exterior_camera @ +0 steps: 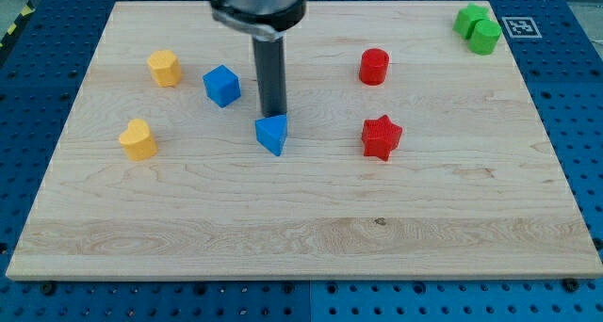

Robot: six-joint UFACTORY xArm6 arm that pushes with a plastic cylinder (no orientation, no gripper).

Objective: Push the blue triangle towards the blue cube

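Pale wood made up the board, a broad slab that filled most of the view over a blue perforated table. Next in size came the arm's rod, dark and straight, dropping from a grey collar at the view's top; it carried nothing and had no jaws to open or close, so its state was simply bare and ready to push. The blocks were smaller: two green blocks sat touching one another in the view's top right corner, a red cylinder and a red star stood to the view's right, and two yellow blocks, a yellow hexagon-like block and a yellow rounded block, stood to the view's left. The blue cube lay left of the rod and slightly above the blue triangle, which rested near the board's middle. My tip sat at the triangle's upper edge, touching or just short of it; I could not tell which. That was the relation that mattered: the cube lay up and to the left of the triangle, while my tip stood on the upper side, so a push from there would likely have sent the triangle downward, away from the cube. I judged that the tip needed to come round to the triangle's lower right side first.
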